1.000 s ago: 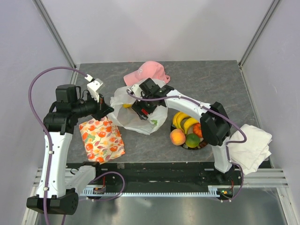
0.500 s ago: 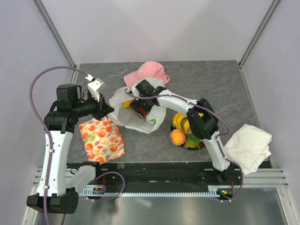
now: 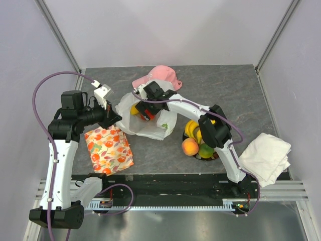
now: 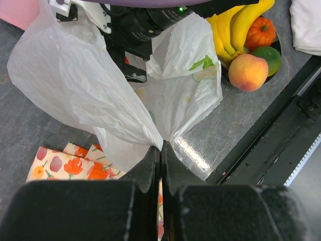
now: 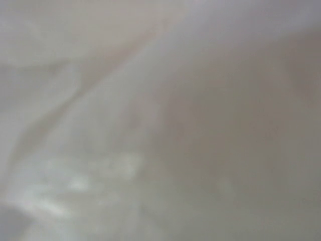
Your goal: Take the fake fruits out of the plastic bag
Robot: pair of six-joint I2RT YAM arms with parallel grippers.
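One plastic bag [image 4: 85,85] lies mid-table toward the far edge. It is thin, crinkly and limp, so it is best taken by its rim, and the left gripper [image 4: 160,150] is pinched tight on a fold of it. The right gripper [image 3: 144,111] reaches into its mouth; how wide its jaws stand cannot be told. One yellow piece [image 3: 134,109] shows inside. The fruits [image 3: 190,146] look light, hard and slippery, best gripped across the middle. A dish [image 3: 209,157] by the near edge holds one bunch of bananas [image 4: 233,25], one peach [image 4: 248,72], one lime [image 4: 267,56] and one orange-red fruit [image 4: 260,32].
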